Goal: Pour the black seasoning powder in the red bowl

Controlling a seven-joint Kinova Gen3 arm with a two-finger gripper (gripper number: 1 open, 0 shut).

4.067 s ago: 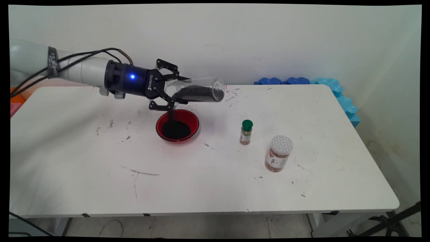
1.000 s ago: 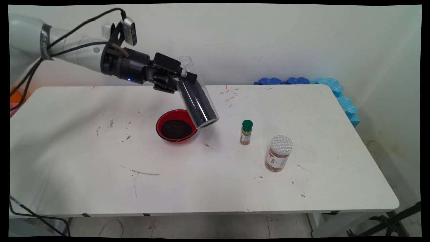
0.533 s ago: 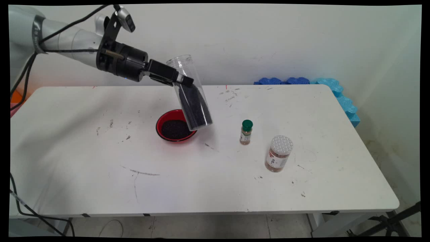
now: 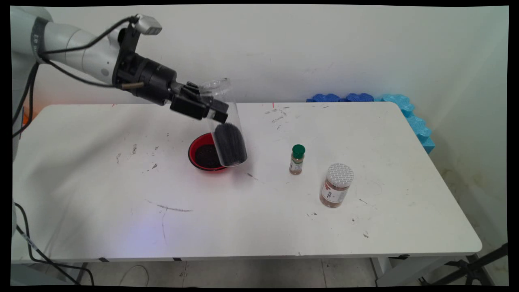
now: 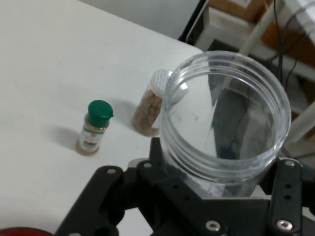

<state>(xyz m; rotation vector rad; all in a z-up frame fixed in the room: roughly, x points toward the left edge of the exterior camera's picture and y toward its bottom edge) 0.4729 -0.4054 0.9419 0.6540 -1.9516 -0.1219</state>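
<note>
White table (image 4: 121, 202): a clear jar (image 4: 224, 125) of dark grains is clamped, tilted, by the gripper (image 4: 211, 106) above the red bowl (image 4: 198, 156).

You are looking at a robot test room, more lab than kitchen. A scuffed white table (image 4: 259, 227) stands against a bare, marked wall (image 4: 324, 48). Blue foam pads (image 4: 409, 111) are wedged between the table's far right corner and the wall. Black cables (image 4: 28, 243) hang down at the left, and a black stand leg (image 4: 474, 267) rests on the tiled floor.
</note>
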